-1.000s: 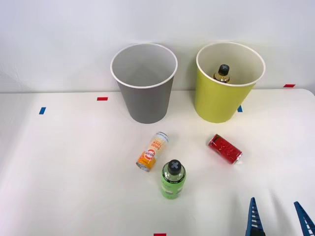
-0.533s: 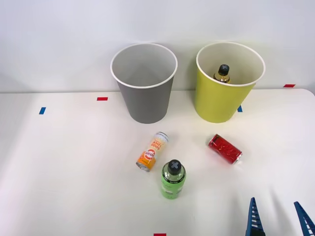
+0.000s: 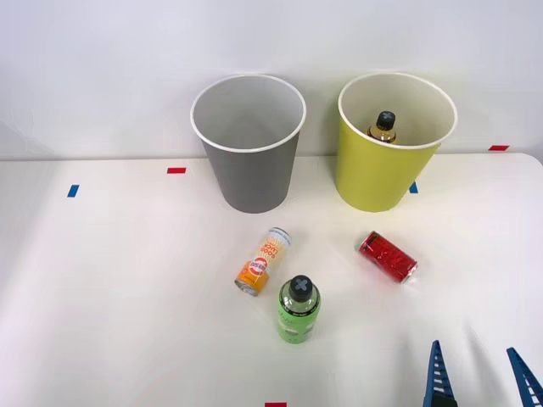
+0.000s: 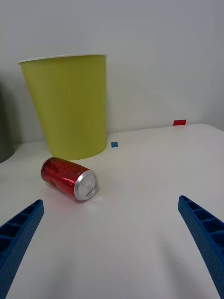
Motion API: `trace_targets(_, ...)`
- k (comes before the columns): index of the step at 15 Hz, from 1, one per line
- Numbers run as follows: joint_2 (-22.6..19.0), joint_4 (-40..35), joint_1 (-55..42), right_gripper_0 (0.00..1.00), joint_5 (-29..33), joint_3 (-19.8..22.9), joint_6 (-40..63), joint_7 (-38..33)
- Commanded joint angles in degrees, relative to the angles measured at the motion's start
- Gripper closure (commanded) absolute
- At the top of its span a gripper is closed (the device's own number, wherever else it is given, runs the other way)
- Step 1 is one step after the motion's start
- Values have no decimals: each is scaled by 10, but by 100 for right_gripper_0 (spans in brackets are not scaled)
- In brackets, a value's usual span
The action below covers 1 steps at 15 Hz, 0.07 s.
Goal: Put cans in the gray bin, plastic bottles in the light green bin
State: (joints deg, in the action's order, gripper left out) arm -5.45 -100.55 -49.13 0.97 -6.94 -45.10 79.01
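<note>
The gray bin (image 3: 249, 144) and the light green bin (image 3: 391, 144) stand at the back of the table; a yellow plastic bottle (image 3: 383, 127) with a black cap is inside the light green bin (image 4: 69, 107). On the table lie an orange-and-white can (image 3: 264, 260) and a red can (image 3: 387, 257), both on their sides. A green bottle (image 3: 298, 309) stands upright just in front of the orange can. My right gripper (image 3: 481, 379) is open and empty at the front right, nearer than the red can (image 4: 70, 178).
Small red tape marks (image 3: 176, 170) and blue tape marks (image 3: 73, 191) dot the white table (image 3: 127, 288). A pale wall rises right behind the bins. The table's far left is bare save for tape.
</note>
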Motion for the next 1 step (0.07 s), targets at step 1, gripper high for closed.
trace_targets(1,0,0,0,0,0,0,0,0)
